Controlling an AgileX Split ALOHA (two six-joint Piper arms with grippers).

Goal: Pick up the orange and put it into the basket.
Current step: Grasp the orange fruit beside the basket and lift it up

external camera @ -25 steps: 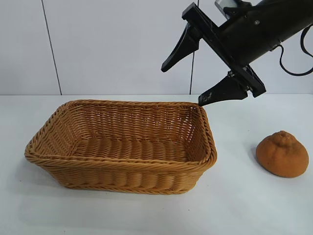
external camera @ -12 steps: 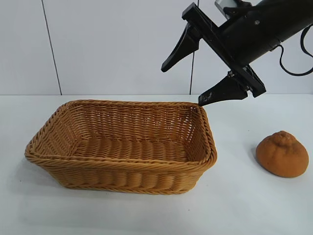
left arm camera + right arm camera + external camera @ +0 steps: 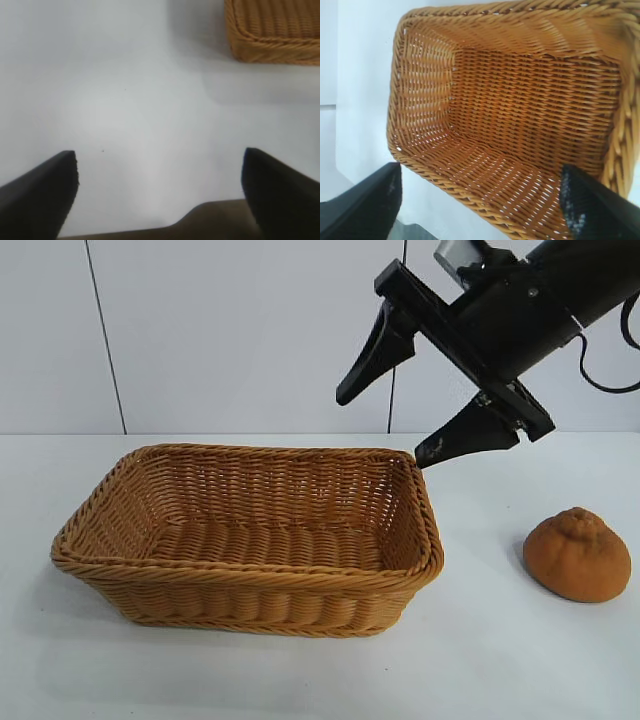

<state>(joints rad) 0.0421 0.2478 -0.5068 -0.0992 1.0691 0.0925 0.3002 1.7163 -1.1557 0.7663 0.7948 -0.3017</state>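
Note:
The orange (image 3: 577, 554), brownish with a knobby top, rests on the white table to the right of the basket (image 3: 250, 575), clear of it. The tan wicker basket holds nothing. My right gripper (image 3: 380, 430) hangs in the air above the basket's far right corner, open with nothing between its fingers, up and to the left of the orange. Its wrist view looks past the right gripper (image 3: 480, 172) into the basket (image 3: 425, 90). My left gripper (image 3: 159, 155) is open over bare table, with a corner of the basket (image 3: 272, 47) beyond it. The left arm is outside the exterior view.
The white table (image 3: 500, 660) runs back to a pale panelled wall (image 3: 200, 330). A black cable (image 3: 600, 380) loops off the right arm near the right edge. Bare table lies around the orange and in front of the basket.
My right gripper has shifted slightly to the right above the basket's corner, still open. The orange and the basket have not moved.

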